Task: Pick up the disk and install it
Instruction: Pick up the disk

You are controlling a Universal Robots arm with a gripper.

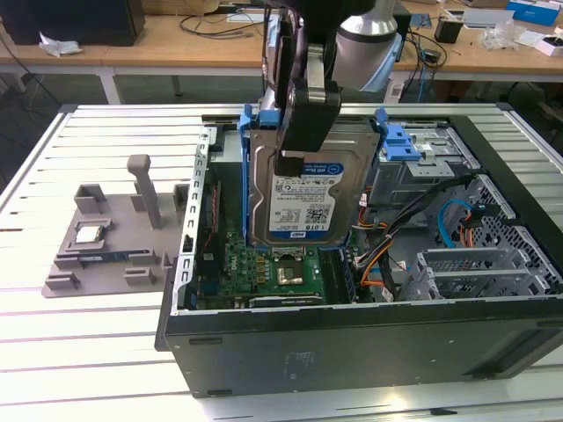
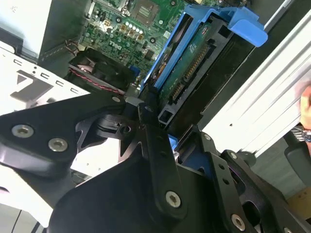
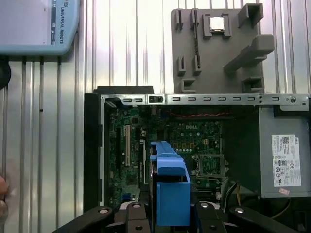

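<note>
Above the open computer case (image 1: 352, 338), over its green motherboard (image 1: 255, 264), the disk (image 1: 303, 198) hangs upright in its blue bracket (image 1: 245, 167), label facing out. The gripper (image 1: 287, 158) has its jaws pinching the disk from above, one black finger flat on the labelled face. Near the bench's (image 1: 88, 369) edge at the exterior view's left, a grey fixture (image 1: 88, 277) carries a small square chip (image 1: 88, 234).

Exterior view: raised, off the arm, angled down onto the open computer case (image 1: 352, 347) on the slatted table (image 1: 79, 352).
First wrist view: straight down from high above the case.
Second wrist view: very close, sighting along the disk (image 2: 194, 60).
All three share the motherboard (image 1: 237, 264).
Exterior and first wrist views share the grey fixture (image 1: 88, 200).
</note>
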